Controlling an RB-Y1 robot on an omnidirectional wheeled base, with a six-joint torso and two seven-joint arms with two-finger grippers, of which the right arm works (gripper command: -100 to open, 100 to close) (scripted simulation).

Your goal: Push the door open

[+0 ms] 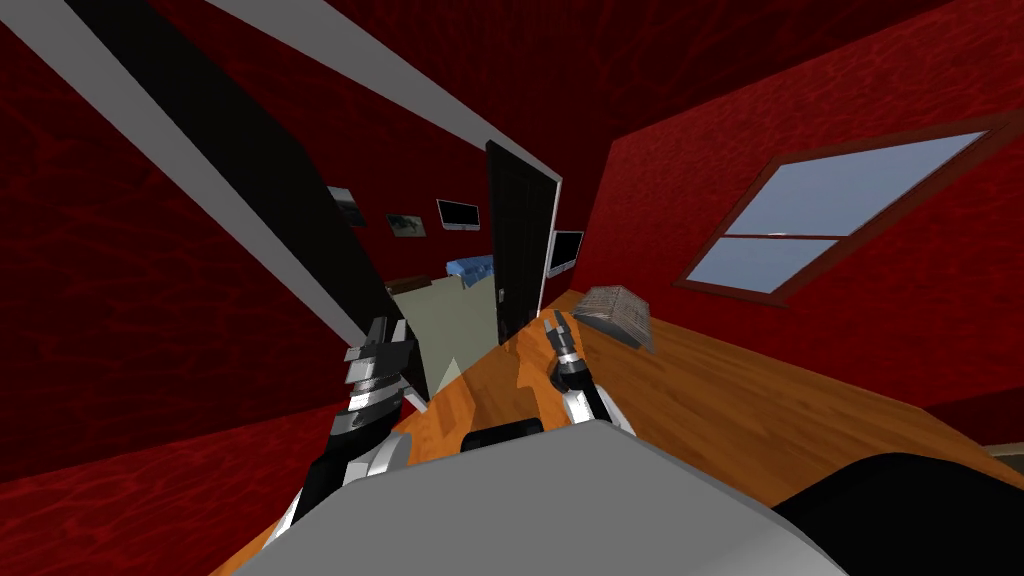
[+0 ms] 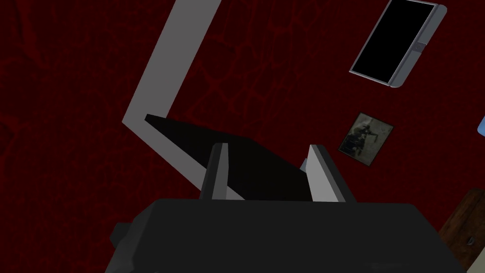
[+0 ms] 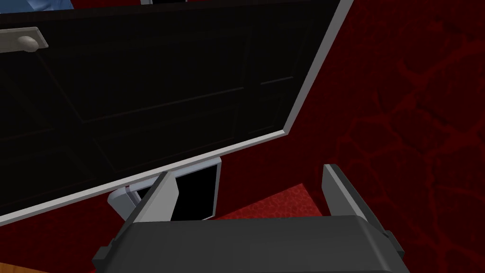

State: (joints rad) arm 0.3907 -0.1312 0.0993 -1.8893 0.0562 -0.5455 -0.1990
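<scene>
Left gripper point(image 2: 270, 173) has its two fingers wide apart and holds nothing. It is up by a grey frame point(image 2: 161, 80) on the red wall. Right gripper point(image 3: 251, 196) is wide open too, with nothing in it. It points at the black door point(image 3: 166, 80) but is still well short of it, over the wooden floor point(image 1: 720, 400). That door stands part open, with a grey handle point(image 3: 21, 41) by its free edge. Past the gap lie a pale floor point(image 1: 455, 320) and a blue thing point(image 1: 470, 267).
</scene>
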